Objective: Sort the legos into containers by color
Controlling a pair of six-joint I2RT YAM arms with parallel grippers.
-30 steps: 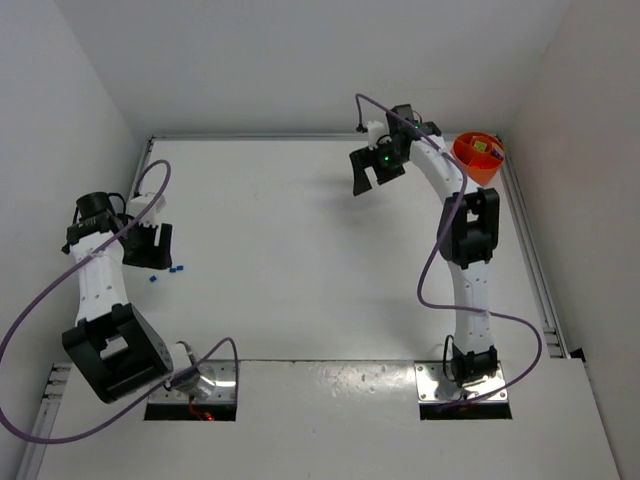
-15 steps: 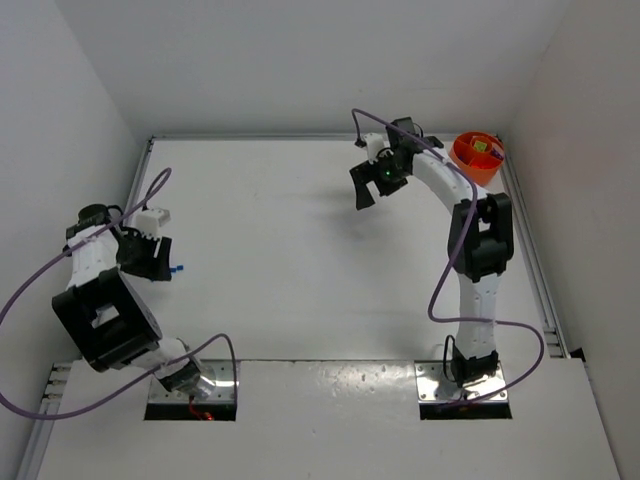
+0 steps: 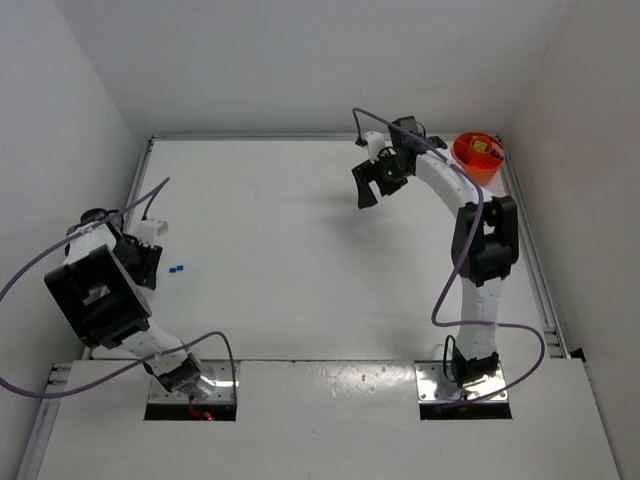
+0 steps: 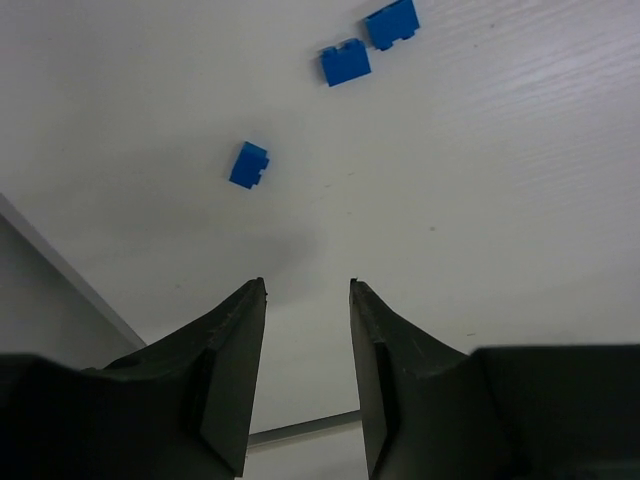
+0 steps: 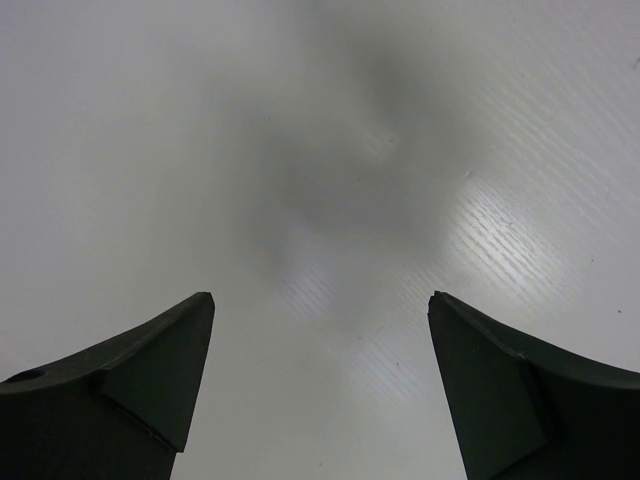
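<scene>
left end effector [image 4: 305,285] narrowed, empty, lowered near blue legos [image 4: 345,62]; right end effector [image 5: 320,295] wide, apparently empty.

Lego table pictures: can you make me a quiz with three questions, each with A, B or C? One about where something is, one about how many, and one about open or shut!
1. Where does the orange tub stand on the table?
A) far right corner
B) the middle
C) near left corner

2. How many blue bricks does the left wrist view show?
A) one
B) three
C) six

3. How is the right pincer?
A) shut on a yellow brick
B) shut on the tub
C) open, holding nothing

Answers:
1 A, the top view shows it at the far right corner.
2 B, three lie on the table ahead of the left pincer.
3 C, its jaws stand wide apart over bare table.
</scene>
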